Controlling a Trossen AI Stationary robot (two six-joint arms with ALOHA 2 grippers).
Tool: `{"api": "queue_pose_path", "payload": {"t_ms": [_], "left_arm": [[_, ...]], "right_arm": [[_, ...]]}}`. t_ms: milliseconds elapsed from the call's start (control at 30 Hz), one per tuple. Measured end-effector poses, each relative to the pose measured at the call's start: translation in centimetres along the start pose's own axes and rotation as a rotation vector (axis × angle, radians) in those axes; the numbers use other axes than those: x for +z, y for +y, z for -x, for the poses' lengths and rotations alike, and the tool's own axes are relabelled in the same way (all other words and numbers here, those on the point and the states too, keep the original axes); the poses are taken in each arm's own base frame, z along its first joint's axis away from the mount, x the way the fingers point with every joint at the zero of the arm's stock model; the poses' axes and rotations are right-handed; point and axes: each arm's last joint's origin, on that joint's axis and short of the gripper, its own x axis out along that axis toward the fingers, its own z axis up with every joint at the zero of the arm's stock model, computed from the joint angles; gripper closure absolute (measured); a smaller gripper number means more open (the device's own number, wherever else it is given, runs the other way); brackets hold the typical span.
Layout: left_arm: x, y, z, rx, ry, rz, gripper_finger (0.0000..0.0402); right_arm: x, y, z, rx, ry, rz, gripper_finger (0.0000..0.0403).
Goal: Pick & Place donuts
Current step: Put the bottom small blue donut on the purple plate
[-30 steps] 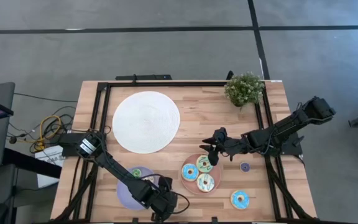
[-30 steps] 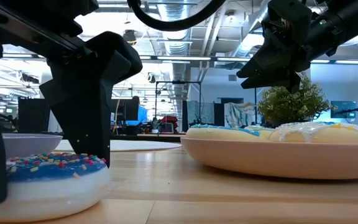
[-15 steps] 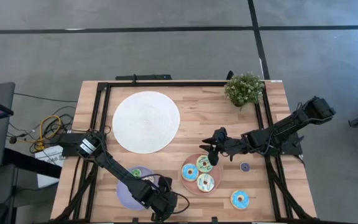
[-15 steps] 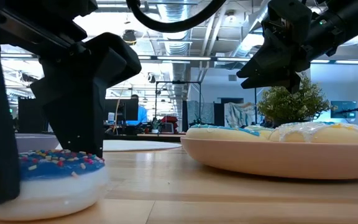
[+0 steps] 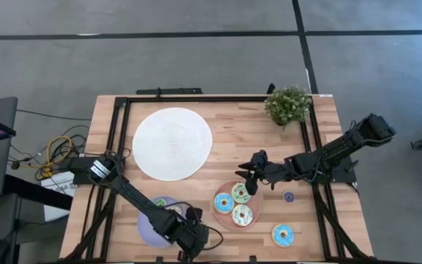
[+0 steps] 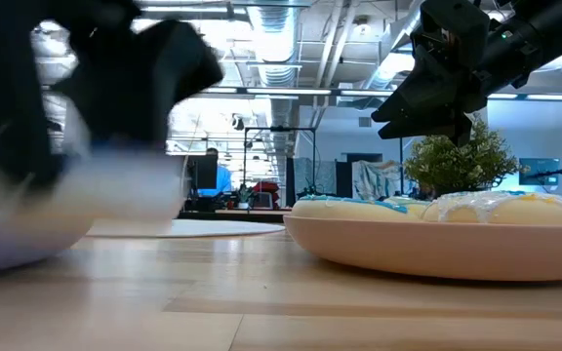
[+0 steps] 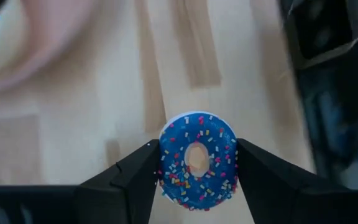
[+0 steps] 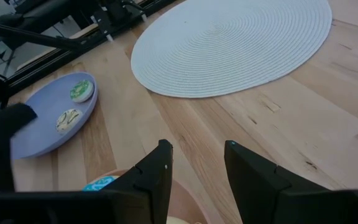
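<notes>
My left gripper is near the table's near edge, beside the lilac plate, shut on a blue sprinkled donut. In the low view this donut shows as a blur above the wood. My right gripper hangs open and empty over the far rim of the pink plate. That plate carries three donuts: a blue one, a green one and a cream one. Two small donuts lie on the lilac plate. Another blue donut and a tiny purple one rest on the table. My left gripper pinches the blue sprinkled donut across its outer rim, one finger on each side of the ring. The fingers come from above, pointing down. The donut lies flat between them, iced face up, lifted clear of the table.
A large white woven disc covers the far left of the table, and a small potted plant stands at the far right corner. A black frame runs round the table. Bare wood lies between the two plates and the disc.
My left gripper has drawn its fingers in on the blue sprinkled donut and raised it off the table, where it lay flat before. It now blurs in the low view, well above the wood. My right arm has kept still.
</notes>
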Motion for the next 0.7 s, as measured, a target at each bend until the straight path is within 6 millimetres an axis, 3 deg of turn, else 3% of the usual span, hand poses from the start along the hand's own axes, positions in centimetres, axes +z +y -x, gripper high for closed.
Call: {"api": "queue_pose_path", "payload": {"t_ms": [200, 333, 533, 700], "left_arm": [[2.1, 1.7, 4.2, -0.001, -0.104, 0.045, 0.0205], [2.5, 2.7, 7.4, 0.006, -0.107, 0.026, 0.0205], [0.7, 3.5, 12.0, 0.113, -0.016, 0.051, 0.0205], [-2.8, 2.5, 14.7, 0.316, 0.019, 0.122, 0.0205]], "right_arm": [[0.0, 0.0, 0.0, 0.0, 0.0, 0.0, 0.0267], [0.0, 0.0, 0.0, 0.0, 0.0, -0.006, 0.0267], [0.1, 0.0, 0.0, 0.0, -0.003, -0.01, 0.0267], [0.2, -0.1, -0.1, -0.002, -0.009, -0.025, 0.0267]]}}
